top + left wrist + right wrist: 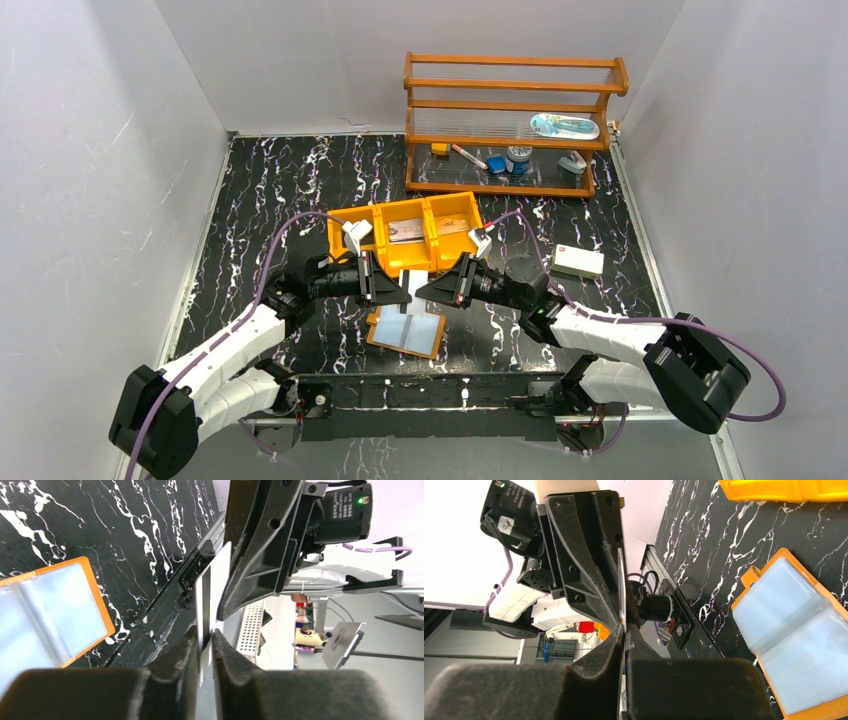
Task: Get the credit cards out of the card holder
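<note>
The card holder [407,332] lies open on the black table, orange rim and pale blue pockets up; it also shows in the left wrist view [50,615] and the right wrist view [794,645]. Above its far edge my left gripper [404,296] and right gripper [423,292] meet tip to tip. The right one is shut on a whitish credit card [414,281] with a dark stripe, held in the air, and the left one is just opening around it. The card is edge-on in the left wrist view [204,600] between my left gripper's [205,634] fingers, and edge-on in the right wrist view [621,585] in my right gripper [625,628].
An orange three-compartment tray [350,222] stands just behind the grippers, with cards [405,232] in its middle and right compartments. A white box with a red mark [578,262] lies at the right. A wooden shelf [510,125] with small items stands at the back.
</note>
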Controlling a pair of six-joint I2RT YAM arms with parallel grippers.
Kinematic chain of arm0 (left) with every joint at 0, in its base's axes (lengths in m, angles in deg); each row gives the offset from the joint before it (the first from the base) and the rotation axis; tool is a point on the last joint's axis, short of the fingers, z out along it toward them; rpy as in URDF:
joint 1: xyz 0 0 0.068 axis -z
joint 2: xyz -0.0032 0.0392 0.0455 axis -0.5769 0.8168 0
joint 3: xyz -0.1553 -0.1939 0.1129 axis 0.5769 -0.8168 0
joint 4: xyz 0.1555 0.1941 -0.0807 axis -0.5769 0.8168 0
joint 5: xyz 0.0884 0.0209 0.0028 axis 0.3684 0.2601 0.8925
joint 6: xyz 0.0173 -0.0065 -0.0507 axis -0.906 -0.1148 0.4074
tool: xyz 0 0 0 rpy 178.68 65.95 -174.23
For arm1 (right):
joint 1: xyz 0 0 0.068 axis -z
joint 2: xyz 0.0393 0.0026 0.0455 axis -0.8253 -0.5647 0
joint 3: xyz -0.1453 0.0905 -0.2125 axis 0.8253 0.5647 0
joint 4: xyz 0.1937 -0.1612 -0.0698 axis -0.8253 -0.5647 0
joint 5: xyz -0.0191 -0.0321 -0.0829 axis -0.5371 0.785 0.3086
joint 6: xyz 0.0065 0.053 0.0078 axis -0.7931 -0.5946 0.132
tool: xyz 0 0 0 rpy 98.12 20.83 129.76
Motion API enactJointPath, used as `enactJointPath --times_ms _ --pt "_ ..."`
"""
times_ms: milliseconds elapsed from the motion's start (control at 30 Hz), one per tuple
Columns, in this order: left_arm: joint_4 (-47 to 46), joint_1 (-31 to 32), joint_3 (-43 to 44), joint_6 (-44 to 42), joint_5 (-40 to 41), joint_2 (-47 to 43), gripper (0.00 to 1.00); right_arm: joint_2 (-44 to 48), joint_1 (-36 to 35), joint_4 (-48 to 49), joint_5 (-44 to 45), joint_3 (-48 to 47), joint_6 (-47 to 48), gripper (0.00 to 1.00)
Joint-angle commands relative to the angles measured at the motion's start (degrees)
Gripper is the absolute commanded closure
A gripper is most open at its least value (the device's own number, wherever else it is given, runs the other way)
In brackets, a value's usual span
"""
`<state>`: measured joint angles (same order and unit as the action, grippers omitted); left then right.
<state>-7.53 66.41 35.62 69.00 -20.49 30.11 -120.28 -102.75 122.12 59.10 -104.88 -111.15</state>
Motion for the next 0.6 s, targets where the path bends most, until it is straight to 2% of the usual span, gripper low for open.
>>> enactJointPath --times_ms 0,67,167,233,367,433,533,567 --pt "0.4 -0.3 0.4 -0.3 -1.5 -0.8 0.8 1.0 0.6 5.2 0.7 0.7 -0.2 0.93" --pt "2.3 -0.3 0.6 -1.1 -0.4 -0.8 0.63 1.0 0.6 5.2 0.7 0.8 -0.2 0.94" --pt "6.8 -0.3 1.3 -3.7 2.2 -1.1 0.47 1.4 0.6 4.8 1.0 1.0 -0.3 0.95" --pt "11.0 -0.2 2.3 -5.6 4.7 -1.5 0.32 1.8 0.6 4.1 1.5 1.0 -0.2 0.95" --pt "22.3 -0.3 5.3 -10.1 13.7 -3.0 0.2 3.3 0.6 -1.1 3.4 0.5 2.0 0.95" --pt "28.6 -0.2 6.9 -11.9 20.6 -4.5 0.15 4.5 0.7 -7.6 4.8 -0.9 4.6 0.96" --pt "37.0 -0.3 8.9 -13.7 31.4 -7.2 0.03 6.6 0.7 -16.9 8.4 -3.9 9.9 0.98" --pt "39.3 -0.4 9.6 -14.4 34.6 -8.0 0.02 7.3 0.6 -20.4 10.1 -5.1 11.7 0.99"
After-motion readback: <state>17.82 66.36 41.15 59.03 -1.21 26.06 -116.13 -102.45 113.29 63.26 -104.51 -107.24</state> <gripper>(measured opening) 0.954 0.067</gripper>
